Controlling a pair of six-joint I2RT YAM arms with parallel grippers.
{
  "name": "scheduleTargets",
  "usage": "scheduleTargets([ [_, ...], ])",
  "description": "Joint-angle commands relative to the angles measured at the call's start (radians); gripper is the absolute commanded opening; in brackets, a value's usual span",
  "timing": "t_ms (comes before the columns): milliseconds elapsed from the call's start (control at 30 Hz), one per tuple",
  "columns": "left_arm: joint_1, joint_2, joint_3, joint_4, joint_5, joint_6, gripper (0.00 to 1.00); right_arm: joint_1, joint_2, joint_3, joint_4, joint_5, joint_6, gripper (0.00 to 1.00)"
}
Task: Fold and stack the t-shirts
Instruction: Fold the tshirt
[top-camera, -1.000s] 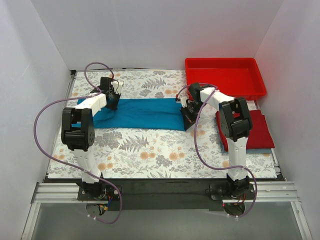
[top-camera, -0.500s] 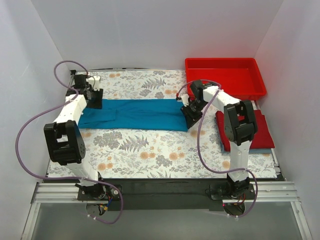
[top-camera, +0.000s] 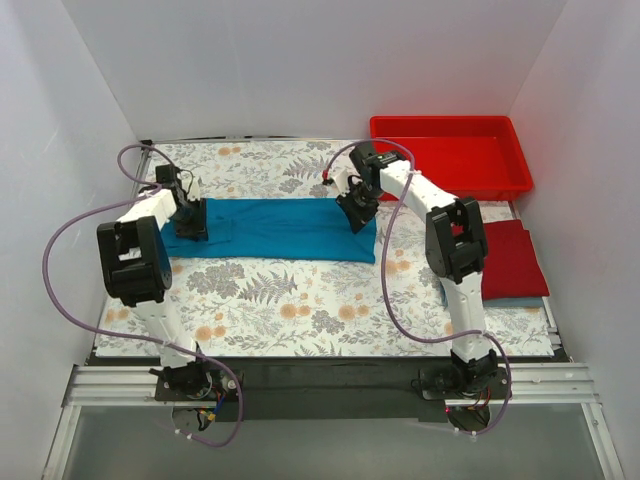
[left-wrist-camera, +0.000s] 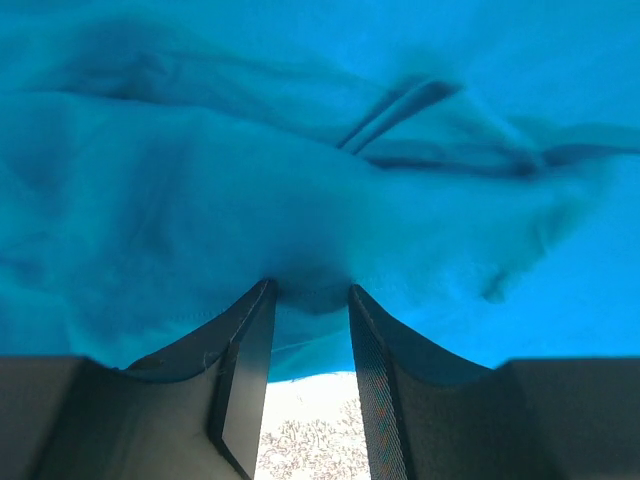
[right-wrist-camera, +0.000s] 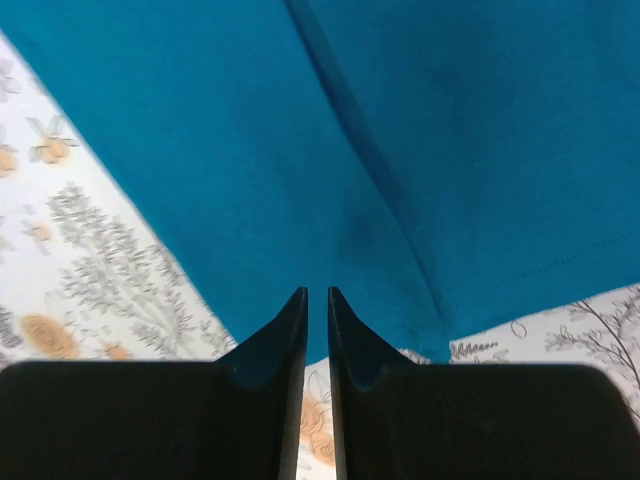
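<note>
The teal-blue t-shirt (top-camera: 270, 228) lies folded into a long strip across the middle of the table. My left gripper (top-camera: 190, 222) is down on its left end. In the left wrist view the gripper (left-wrist-camera: 310, 290) is open, its tips press into the teal cloth (left-wrist-camera: 300, 150), and the shirt's edge runs between the fingers. My right gripper (top-camera: 355, 212) is over the strip's right part. In the right wrist view it (right-wrist-camera: 317, 292) is shut, with nothing seen between the fingers, just above the flat teal cloth (right-wrist-camera: 300, 120). A folded red t-shirt (top-camera: 510, 258) lies at the right on a bluish one (top-camera: 500, 301).
A rigid red tray (top-camera: 450, 150) stands at the back right, behind the right arm. The table has a floral cloth (top-camera: 290, 300). White walls close in the left, back and right sides. Purple cables loop from both arms.
The left gripper has moved a little left and toward the front over the shirt's left end. The right gripper has moved left and back, from the shirt's right edge onto the cloth.
</note>
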Motion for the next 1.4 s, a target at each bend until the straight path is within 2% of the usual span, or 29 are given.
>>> scheduleTargets([
  [0, 0.001, 0.038, 0.015, -0.004, -0.004, -0.01, 0.34, 0.007, 0.047, 0.005, 0.007, 0.061, -0.033, 0.18],
  [167, 0.001, 0.169, 0.093, 0.011, -0.027, 0.039, 0.34, 0.062, -0.008, -0.206, 0.063, 0.093, -0.076, 0.18],
  [300, -0.04, 0.311, 0.274, -0.007, -0.007, 0.095, 0.34, 0.149, -0.094, -0.398, 0.089, 0.037, -0.055, 0.18],
  [333, -0.062, 0.35, 0.37, -0.016, -0.003, 0.127, 0.34, 0.178, -0.109, -0.43, 0.093, -0.002, -0.047, 0.18],
  [400, -0.132, 0.451, 0.498, -0.067, 0.007, 0.153, 0.34, 0.299, -0.149, -0.483, 0.109, -0.054, -0.027, 0.18],
  [433, -0.152, 0.479, 0.632, -0.084, 0.023, 0.17, 0.35, 0.389, -0.157, -0.478, 0.11, -0.124, -0.023, 0.18],
  [467, -0.201, 0.515, 0.694, -0.107, 0.037, 0.171, 0.37, 0.428, -0.163, -0.457, 0.106, -0.163, -0.021, 0.18],
  [567, -0.197, 0.517, 0.863, -0.112, 0.074, 0.11, 0.43, 0.471, -0.201, -0.345, 0.061, -0.276, -0.043, 0.21],
  [633, -0.186, 0.45, 0.841, -0.082, 0.093, 0.087, 0.44, 0.426, -0.223, -0.291, 0.052, -0.328, -0.03, 0.24],
  [700, -0.183, 0.342, 0.706, 0.002, 0.105, 0.073, 0.45, 0.389, -0.25, -0.265, 0.044, -0.344, -0.03, 0.26],
  [767, -0.185, 0.284, 0.581, 0.063, 0.126, 0.063, 0.48, 0.338, -0.254, -0.248, 0.047, -0.306, -0.042, 0.26],
  [833, -0.188, 0.25, 0.545, 0.068, 0.143, 0.047, 0.49, 0.307, -0.235, -0.242, 0.047, -0.202, -0.052, 0.24],
  [1033, -0.214, 0.321, 0.523, 0.001, 0.168, 0.001, 0.45, 0.29, -0.168, -0.302, 0.086, -0.099, -0.073, 0.17],
  [1200, -0.237, 0.382, 0.517, 0.008, 0.192, -0.02, 0.43, 0.296, -0.154, -0.389, 0.141, -0.12, -0.064, 0.16],
  [1367, -0.287, 0.48, 0.589, -0.006, 0.221, -0.034, 0.43, 0.333, -0.12, -0.455, 0.194, -0.204, -0.009, 0.16],
])
